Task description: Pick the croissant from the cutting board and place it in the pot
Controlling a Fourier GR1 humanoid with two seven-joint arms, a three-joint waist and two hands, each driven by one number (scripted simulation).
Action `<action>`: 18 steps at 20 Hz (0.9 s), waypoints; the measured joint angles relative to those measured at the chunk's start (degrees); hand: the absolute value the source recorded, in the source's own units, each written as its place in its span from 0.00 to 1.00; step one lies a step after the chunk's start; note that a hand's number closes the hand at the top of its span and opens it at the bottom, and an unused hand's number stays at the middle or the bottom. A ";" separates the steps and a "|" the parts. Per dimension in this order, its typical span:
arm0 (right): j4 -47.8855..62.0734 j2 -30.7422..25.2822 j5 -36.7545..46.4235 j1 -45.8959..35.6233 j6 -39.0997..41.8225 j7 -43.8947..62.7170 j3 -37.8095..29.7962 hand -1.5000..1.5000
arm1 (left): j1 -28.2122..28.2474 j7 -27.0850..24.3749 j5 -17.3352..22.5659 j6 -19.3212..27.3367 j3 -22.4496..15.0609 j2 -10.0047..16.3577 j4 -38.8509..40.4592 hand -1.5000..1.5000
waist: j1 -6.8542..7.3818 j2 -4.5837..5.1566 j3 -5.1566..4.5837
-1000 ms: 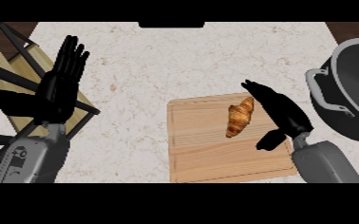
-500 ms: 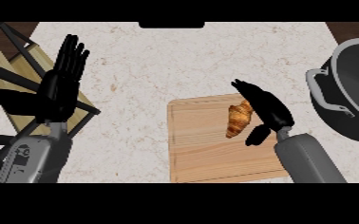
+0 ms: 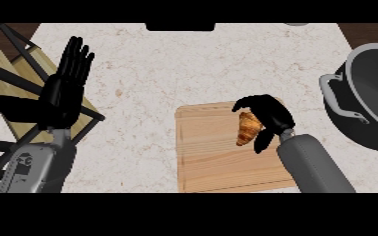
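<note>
Right hand [image 3: 269,115] curls fingers and thumb round the croissant [image 3: 247,129], which lies on the cutting board [image 3: 214,160] near its upper right. The pot [image 3: 354,100] stands at the desk's [image 3: 192,65] right edge. The left hand [image 3: 63,92] rests open at the left.

Croissant [image 3: 247,128] on cutting board [image 3: 214,160], pot [image 3: 358,100] to the right

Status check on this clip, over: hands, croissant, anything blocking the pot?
Right hand: fingers curled round golden-brown croissant on light wooden cutting board. Left hand open, resting far left. Dark grey metal pot at right, nothing between.
</note>
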 measured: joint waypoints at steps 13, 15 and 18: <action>-3.09 2.84 7.36 1.45 -6.49 2.13 1.25 1.00 | 0.27 0.83 -0.33 -0.49 0.83 -0.21 -0.28 0.50 | -0.57 -0.01 0.06; -6.81 2.17 7.77 2.96 -6.83 3.79 0.67 1.00 | 0.56 0.33 -0.29 -0.75 1.06 -0.21 -0.34 0.50 | -0.73 0.07 0.28; -5.04 4.17 8.71 -1.92 -8.14 13.68 -4.42 1.00 | -0.15 0.21 -0.72 -0.55 0.53 -0.58 -0.17 0.50 | 0.19 0.63 0.55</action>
